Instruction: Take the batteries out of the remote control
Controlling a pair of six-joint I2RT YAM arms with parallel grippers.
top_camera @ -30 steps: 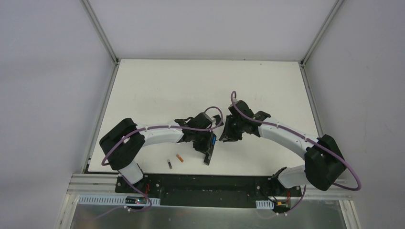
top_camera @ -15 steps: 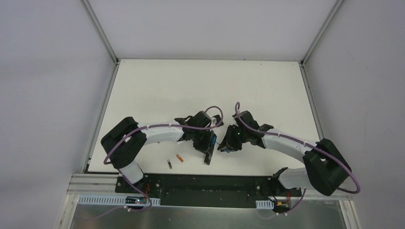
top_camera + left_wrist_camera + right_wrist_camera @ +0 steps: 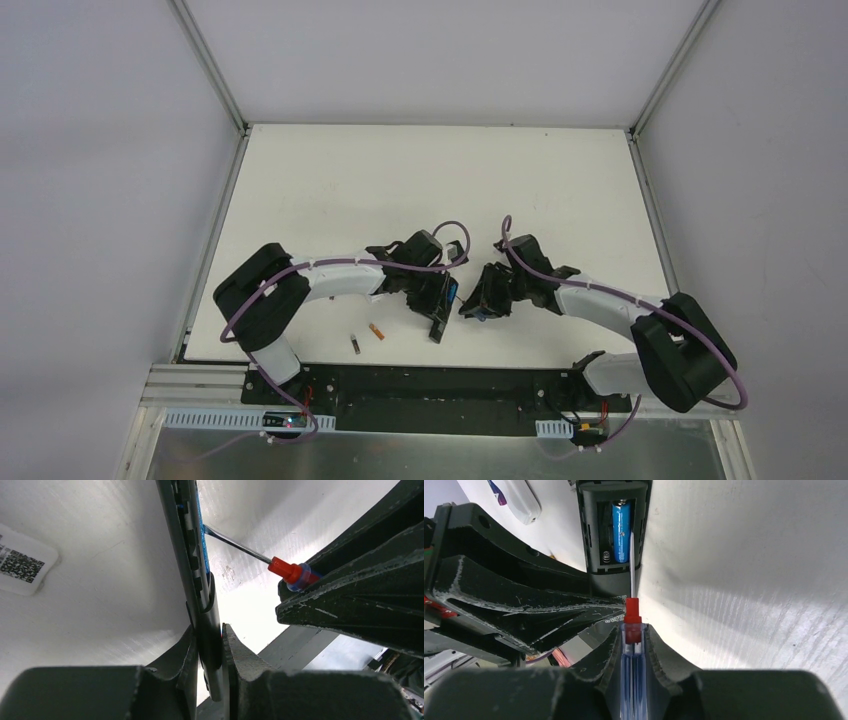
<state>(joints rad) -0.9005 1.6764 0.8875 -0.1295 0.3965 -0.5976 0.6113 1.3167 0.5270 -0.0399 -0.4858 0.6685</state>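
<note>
My left gripper (image 3: 209,632) is shut on the black remote control (image 3: 200,580), holding it on its long edge just above the table (image 3: 330,200). Its battery bay is open; one blue battery (image 3: 621,530) lies in the right slot, and the left slot shows only a bare spring. My right gripper (image 3: 632,627) is shut on the blue-handled screwdriver (image 3: 632,610), whose thin shaft reaches into the bay beside the blue battery. From above, the remote control (image 3: 437,318) hangs between the left gripper (image 3: 437,298) and right gripper (image 3: 472,303). An orange battery (image 3: 377,331) and a dark battery (image 3: 355,345) lie loose near the front edge.
A white remote-like object (image 3: 521,502) lies on the table beyond the left gripper's body. A QR-code sticker (image 3: 22,562) shows in the left wrist view. The black base rail (image 3: 440,385) runs along the table's near edge, close in front of the loose batteries.
The right arm has swung down and toward the near edge, bringing the screwdriver level with the remote's open bay. The left arm and the remote have barely shifted.
</note>
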